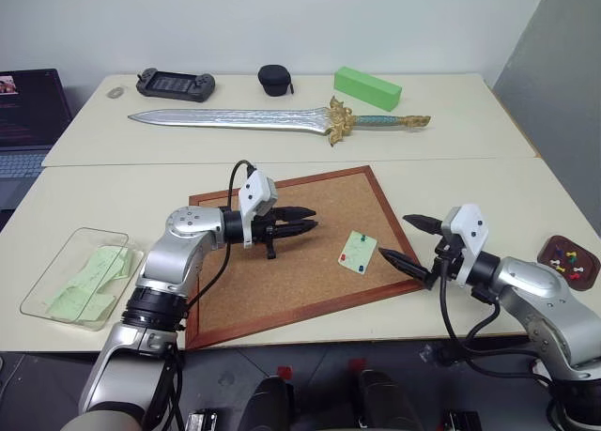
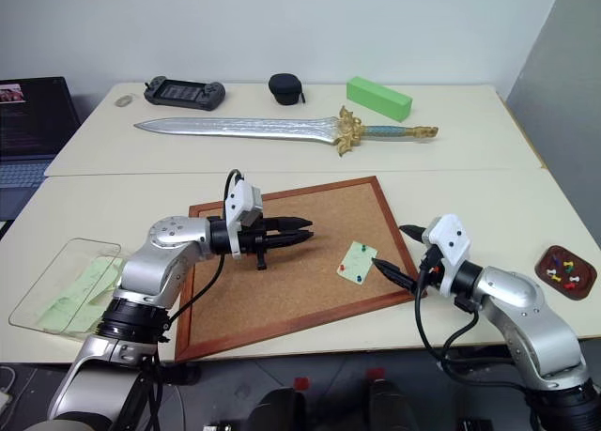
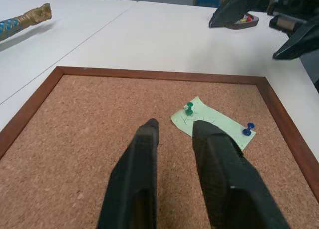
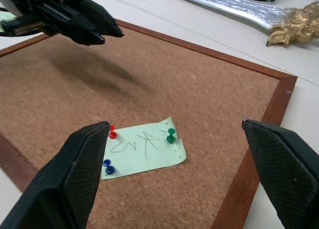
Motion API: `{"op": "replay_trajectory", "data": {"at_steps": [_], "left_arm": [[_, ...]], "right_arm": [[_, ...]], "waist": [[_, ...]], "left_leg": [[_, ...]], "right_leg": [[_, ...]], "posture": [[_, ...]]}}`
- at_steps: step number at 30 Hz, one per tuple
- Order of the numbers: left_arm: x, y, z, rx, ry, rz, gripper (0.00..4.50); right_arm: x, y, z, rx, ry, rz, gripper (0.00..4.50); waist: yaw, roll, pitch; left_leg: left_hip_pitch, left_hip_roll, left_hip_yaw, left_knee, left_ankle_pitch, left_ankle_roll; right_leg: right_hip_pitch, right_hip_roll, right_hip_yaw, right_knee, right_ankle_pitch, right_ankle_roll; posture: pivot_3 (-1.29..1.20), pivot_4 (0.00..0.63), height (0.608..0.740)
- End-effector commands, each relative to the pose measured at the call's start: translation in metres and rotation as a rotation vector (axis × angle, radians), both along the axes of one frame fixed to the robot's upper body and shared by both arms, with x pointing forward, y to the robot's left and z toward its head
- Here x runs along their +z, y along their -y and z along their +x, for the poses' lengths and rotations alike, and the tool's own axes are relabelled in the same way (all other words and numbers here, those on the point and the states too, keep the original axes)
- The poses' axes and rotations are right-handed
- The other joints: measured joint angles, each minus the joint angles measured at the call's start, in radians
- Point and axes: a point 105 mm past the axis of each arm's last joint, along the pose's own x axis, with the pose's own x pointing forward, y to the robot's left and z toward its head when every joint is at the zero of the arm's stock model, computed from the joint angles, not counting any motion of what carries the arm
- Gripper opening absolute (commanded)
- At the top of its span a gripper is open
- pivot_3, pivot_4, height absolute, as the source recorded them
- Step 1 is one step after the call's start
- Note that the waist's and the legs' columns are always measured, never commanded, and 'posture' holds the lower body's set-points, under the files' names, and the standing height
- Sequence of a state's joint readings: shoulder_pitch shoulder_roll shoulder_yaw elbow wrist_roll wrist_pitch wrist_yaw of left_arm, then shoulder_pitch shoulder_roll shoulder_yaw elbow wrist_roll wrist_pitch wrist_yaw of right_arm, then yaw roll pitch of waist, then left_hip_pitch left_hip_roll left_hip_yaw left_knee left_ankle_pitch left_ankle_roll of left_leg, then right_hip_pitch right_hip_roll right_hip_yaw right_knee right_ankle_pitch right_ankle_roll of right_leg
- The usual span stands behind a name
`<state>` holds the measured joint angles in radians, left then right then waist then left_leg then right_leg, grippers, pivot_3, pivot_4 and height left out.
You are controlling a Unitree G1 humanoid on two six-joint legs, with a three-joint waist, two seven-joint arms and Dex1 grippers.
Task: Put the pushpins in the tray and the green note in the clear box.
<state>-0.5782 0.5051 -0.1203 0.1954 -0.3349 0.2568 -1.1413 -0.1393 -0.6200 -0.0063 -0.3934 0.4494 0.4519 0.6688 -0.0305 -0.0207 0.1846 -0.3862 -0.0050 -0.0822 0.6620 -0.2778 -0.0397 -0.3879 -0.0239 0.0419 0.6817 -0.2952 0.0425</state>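
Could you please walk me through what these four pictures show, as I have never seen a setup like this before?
This is a humanoid robot with two arms, each ending in two black fingers. Two pictures come from cameras in its head, looking down over its arms; the other two come from cameras on its wrists, looking along the fingers.

On the table lies a corkboard with a green note pinned to it by pushpins. The left gripper hovers over the board, fingers nearly together, holding nothing. The right gripper is wide open beside the note, also empty.

At the robot's left is a clear box with green slips in it; at its right a small tray holding pins. Farther back lies a toy sword.
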Motion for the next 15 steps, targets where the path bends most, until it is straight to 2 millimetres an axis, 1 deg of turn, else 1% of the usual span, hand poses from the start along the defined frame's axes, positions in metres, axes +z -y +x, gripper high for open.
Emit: {"op": "replay_trajectory", "data": {"at_steps": [1,2,6,9,11,13,15], "left_arm": [[0.006,0.005,0.001,-0.021,0.028,-0.010,0.11],[0.004,0.006,0.001,-0.024,0.017,-0.011,0.04],[-0.010,0.006,-0.002,-0.018,-0.026,0.002,0.04],[-0.039,0.007,-0.009,-0.001,-0.100,0.059,0.04],[-0.060,0.006,-0.010,0.028,-0.123,0.121,0.04],[-0.074,0.004,-0.012,0.032,-0.146,0.151,0.04],[-0.080,0.002,-0.013,0.030,-0.159,0.161,0.04]], "right_arm": [[0.009,-0.006,0.003,0.015,0.061,0.004,4.50],[0.008,-0.007,0.003,0.014,0.060,0.004,4.50],[0.004,-0.013,0.008,0.017,0.055,0.013,4.50],[0.000,-0.020,0.011,0.032,0.038,0.026,4.50],[-0.004,-0.023,0.015,0.031,0.031,0.028,4.50],[-0.007,-0.026,0.019,0.036,0.022,0.027,4.50],[-0.010,-0.029,0.021,0.049,0.010,0.023,4.50]], "waist": [[0.000,0.000,0.000],[0.000,0.000,0.000],[0.000,0.000,0.000],[-0.002,0.001,0.000],[-0.002,0.001,0.000],[-0.001,0.001,0.000],[0.000,0.001,-0.001]], "left_leg": [[0.000,0.000,0.000,0.000,0.000,0.000],[0.000,0.000,0.000,0.000,0.000,0.000],[0.000,0.000,0.000,0.000,0.000,0.000],[0.001,0.000,0.000,0.000,0.000,0.000],[0.001,0.000,0.001,0.000,0.000,0.000],[0.001,0.000,0.000,0.000,0.000,0.000],[0.002,0.000,-0.001,0.000,0.000,0.000]], "right_leg": [[0.000,0.000,0.000,0.000,0.000,0.000],[0.000,0.000,0.000,0.000,0.000,0.000],[0.000,0.000,0.000,0.000,0.000,0.000],[0.000,0.000,0.000,0.000,0.000,0.000],[0.000,0.000,0.001,0.000,0.000,0.000],[0.000,0.000,0.000,0.000,0.000,0.000],[0.001,0.000,0.000,0.000,0.000,0.000]], "posture": [[0.00,0.150,0.740],[0.00,0.150,0.740],[0.00,0.150,0.740],[0.00,0.150,0.740],[0.00,0.150,0.740],[0.00,0.150,0.740],[0.00,0.150,0.740]]}}
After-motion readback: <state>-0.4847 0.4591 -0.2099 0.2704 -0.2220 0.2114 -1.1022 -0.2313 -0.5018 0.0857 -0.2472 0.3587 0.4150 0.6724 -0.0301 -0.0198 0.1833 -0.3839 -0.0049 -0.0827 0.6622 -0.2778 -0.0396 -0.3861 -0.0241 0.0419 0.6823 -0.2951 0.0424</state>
